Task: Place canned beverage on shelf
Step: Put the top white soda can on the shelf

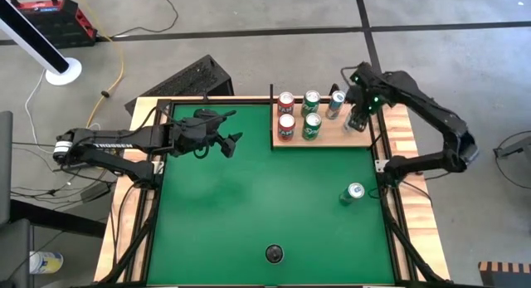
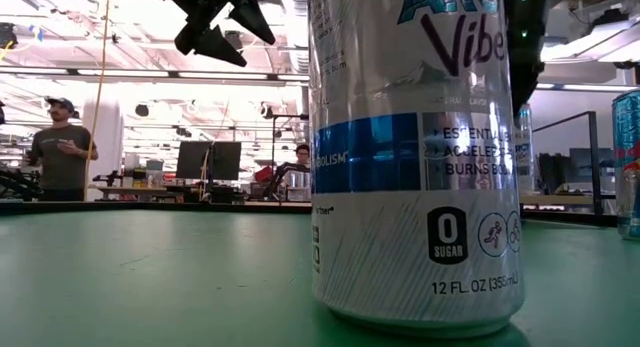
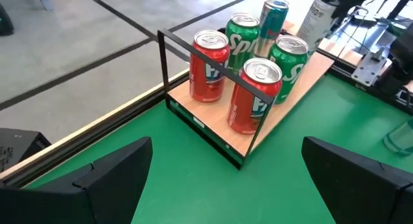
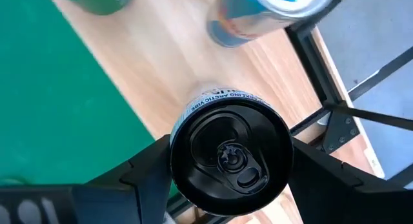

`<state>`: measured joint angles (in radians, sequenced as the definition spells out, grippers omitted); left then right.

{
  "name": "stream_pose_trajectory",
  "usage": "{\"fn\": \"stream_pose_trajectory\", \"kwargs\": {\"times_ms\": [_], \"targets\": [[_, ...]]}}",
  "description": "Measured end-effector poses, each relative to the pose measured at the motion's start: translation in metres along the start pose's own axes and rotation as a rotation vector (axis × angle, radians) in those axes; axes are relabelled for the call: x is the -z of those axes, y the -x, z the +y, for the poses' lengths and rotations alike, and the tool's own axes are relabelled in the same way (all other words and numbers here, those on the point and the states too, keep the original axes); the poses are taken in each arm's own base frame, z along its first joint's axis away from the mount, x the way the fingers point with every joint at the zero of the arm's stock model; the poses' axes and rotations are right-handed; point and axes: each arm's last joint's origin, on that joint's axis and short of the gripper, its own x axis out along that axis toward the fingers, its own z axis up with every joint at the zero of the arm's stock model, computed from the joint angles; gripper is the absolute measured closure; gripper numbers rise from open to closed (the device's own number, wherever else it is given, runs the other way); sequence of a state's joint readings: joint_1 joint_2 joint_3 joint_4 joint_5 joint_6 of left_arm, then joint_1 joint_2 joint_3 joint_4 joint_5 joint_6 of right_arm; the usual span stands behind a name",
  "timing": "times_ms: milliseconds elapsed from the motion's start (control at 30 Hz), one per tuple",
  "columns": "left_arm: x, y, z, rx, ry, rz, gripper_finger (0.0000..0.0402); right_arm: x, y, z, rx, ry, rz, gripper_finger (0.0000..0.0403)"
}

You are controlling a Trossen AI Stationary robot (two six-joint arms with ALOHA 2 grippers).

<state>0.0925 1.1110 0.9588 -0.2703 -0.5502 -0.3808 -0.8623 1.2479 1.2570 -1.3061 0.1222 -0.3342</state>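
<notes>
Two red cans and two green cans stand upright on the shelf, the pale-wood panel at the far edge of the green tabletop; the green labels begin "Sp", while the red labels are partly cut off by the shelf's black frame but begin "FA". Beside them on the shelf stands a teal can, its writing too small to tell. The right gripper hangs over the shelf's right end with its fingers closed on either side of a black-topped can, whose rim text reads "SPARKLING ARCTIC VIBE"; whether that can touches the wood cannot be told. Only the right wrist view shows this grip and the can's pull tab from straight above. Only the low view gives the print of a can on the tabletop, which fills the picture: "Vibe", "0 SUGAR", "12 FL. OZ (355 mL)", "ESSENTIAL", "ACCELERATES" and "BURNS" in part; the high view shows it standing well in front of the shelf, at the middle of the tabletop's near edge. The left gripper hovers left of the shelf, the arm stretched level across the tabletop, its fingers spread wide and empty. A person stands in the room beyond.
</notes>
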Motion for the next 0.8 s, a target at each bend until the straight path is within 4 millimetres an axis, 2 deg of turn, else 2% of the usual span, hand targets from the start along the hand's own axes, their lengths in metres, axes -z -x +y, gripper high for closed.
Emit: {"fn": "stream_pose_trajectory", "kwargs": {"times_ms": [167, 300, 600, 800], "targets": [[0.000, 0.000, 0.000, -0.003, 0.011, -0.001, 0.0017, 0.003, -0.005, -0.023, 0.009, -0.059, -0.019, 0.0125], [0.000, 0.000, 0.000, -0.013, 0.018, -0.004, 0.0017, 0.001, -0.004, -0.032, 0.016, -0.094, -0.069, 0.0125], [-0.001, -0.001, 0.003, -0.022, 0.030, -0.006, 0.0017, -0.005, -0.002, -0.039, 0.056, -0.095, -0.139, 0.0125], [-0.001, -0.002, 0.003, -0.021, 0.033, -0.005, 0.0017, -0.007, -0.008, -0.040, 0.069, -0.081, -0.084, 0.0125]]}}
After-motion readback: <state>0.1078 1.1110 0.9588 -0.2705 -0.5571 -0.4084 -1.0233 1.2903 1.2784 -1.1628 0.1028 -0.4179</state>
